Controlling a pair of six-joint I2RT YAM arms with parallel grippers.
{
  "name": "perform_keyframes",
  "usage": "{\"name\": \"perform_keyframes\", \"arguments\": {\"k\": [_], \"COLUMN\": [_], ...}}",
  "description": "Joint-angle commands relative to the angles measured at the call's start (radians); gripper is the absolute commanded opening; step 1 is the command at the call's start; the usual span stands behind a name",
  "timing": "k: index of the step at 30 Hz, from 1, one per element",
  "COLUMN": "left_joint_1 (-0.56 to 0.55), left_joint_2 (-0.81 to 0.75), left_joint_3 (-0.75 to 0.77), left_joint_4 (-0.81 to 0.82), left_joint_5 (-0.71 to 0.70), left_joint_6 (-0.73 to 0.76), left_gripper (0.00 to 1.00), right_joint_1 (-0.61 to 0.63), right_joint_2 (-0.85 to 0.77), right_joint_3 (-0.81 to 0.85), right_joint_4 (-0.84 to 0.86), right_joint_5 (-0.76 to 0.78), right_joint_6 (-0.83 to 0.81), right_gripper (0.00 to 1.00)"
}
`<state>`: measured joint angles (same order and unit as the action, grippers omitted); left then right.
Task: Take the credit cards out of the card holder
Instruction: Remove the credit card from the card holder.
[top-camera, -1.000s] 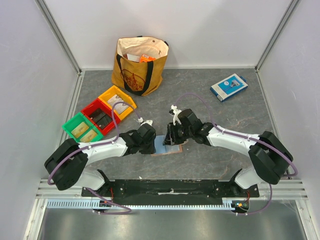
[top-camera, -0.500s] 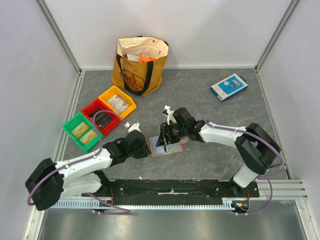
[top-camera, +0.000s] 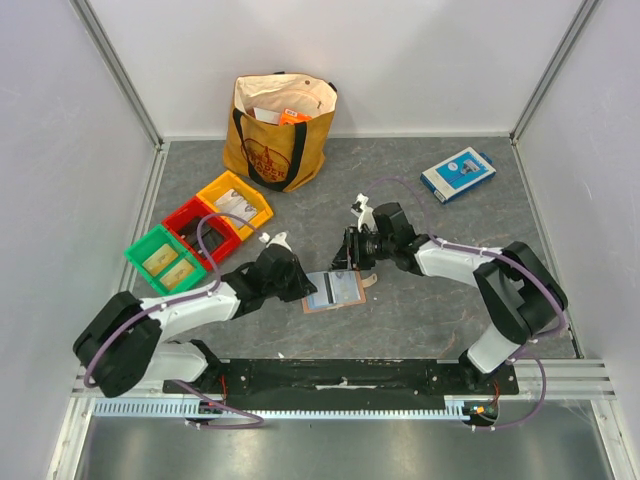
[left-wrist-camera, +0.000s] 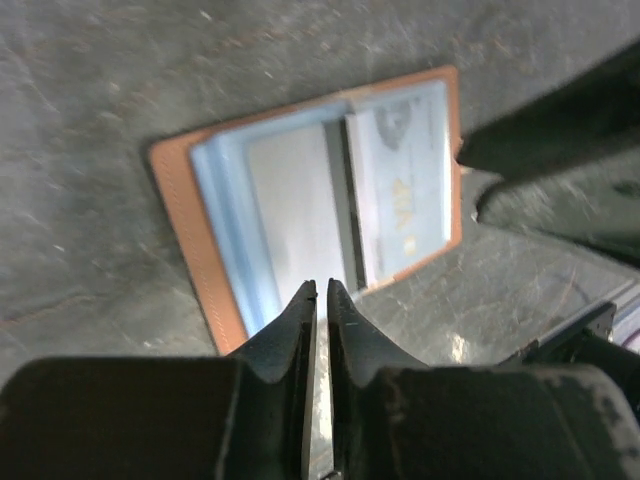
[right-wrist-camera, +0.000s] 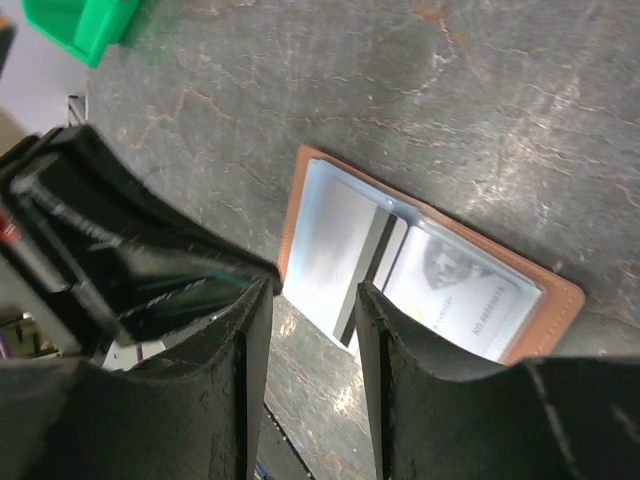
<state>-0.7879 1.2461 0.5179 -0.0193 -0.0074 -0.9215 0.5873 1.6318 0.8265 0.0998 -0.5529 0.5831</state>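
Finding: the card holder (top-camera: 335, 292) lies opened flat on the table (top-camera: 430, 210), lining upward, between your two claws. Its long axis runs across from your left claw. The credit cards (left-wrist-camera: 402, 185) sit side by side in its pockets, and by my reading none is out yet. Your left claw (top-camera: 296, 284) has its fingers all but pressed together, with only a thin slit between them. I can confirm nothing held in that slit. Its tips sit at the holder's near short edge, and the whole holder stretches straight ahead of them. Your right claw (top-camera: 352, 258) is spread and empty. It hangs just beyond the holder's far long edge, and the wrist view shows the lining and cards ahead of and below its open tips. I judge both claws about equally near. The left is lined up along the long axis, while the right faces across it with room to take a card edge. Obstruction: each claw stands close by, off to the side of the other at the holder, so an advance by either risks contact. The cards lie flush in the pockets and offer little edge. The coloured bins (top-camera: 232, 190) lie outboard of the left claw. The tote bag (top-camera: 275, 140) and blue-and-white box (top-camera: 457, 174) are well apart.
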Motion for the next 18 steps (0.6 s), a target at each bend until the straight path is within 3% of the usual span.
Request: {"name": "perform_keyframes", "arguments": {"k": [1, 18], "left_joint_1": [0.076, 0.081], "left_joint_2": [0.049, 0.147], "left_joint_3": [-0.016, -0.085], "left_joint_4": [0.128, 0.113], "left_joint_5": [0.075, 0.063], "left_joint_6": [-0.033, -0.097], "left_gripper": [0.12, 0.06], "right_joint_1": [0.006, 0.006], "right_joint_2": [0.039, 0.184], "right_joint_3": [-0.032, -0.131], "right_joint_4": [0.146, 0.308], "right_joint_5": [-0.065, -0.110], "right_joint_6": [0.044, 0.090], "right_gripper": [0.45, 0.38]}}
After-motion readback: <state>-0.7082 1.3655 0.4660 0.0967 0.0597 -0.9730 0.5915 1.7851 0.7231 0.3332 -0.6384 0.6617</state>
